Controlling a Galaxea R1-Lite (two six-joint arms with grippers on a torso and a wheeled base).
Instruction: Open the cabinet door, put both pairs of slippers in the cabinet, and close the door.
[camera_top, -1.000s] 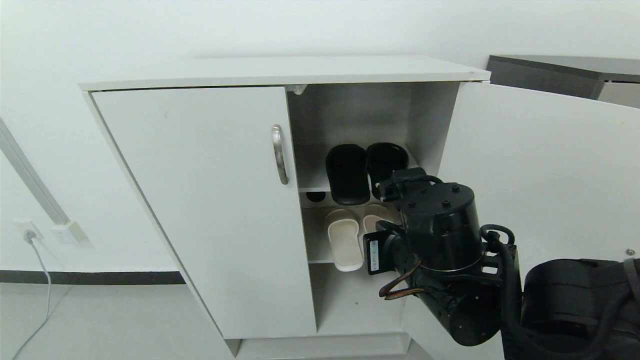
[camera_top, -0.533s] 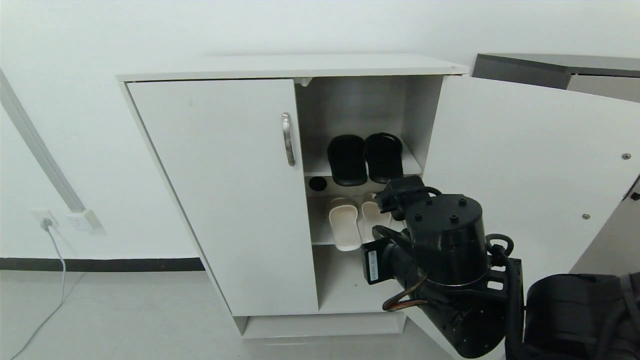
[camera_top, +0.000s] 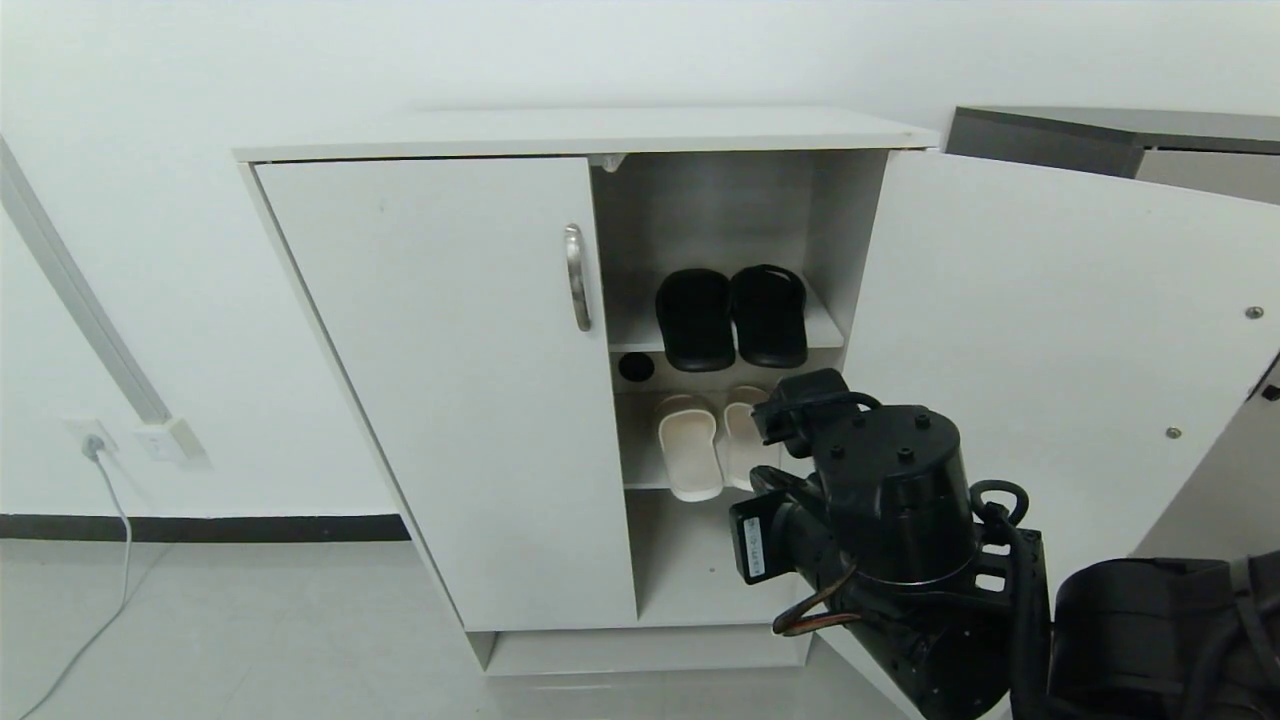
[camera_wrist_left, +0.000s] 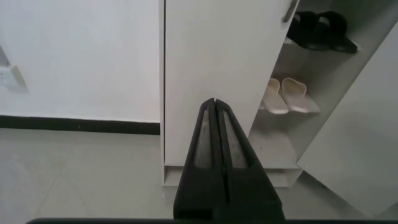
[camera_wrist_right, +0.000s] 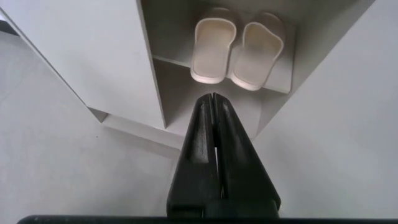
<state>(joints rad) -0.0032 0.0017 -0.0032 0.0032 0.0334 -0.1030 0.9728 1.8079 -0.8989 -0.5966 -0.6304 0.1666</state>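
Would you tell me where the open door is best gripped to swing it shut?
Probably its free edge, beside the two screws: the door stands wide open, inner face toward the robot, that thin edge clear of the cabinet. The shut right gripper would open first and come from the robot's right.

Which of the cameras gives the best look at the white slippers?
The right wrist view: the white slippers show whole, side by side on their shelf, seen from above. In the head view the right arm covers part of one; the left wrist view shows them farther off.
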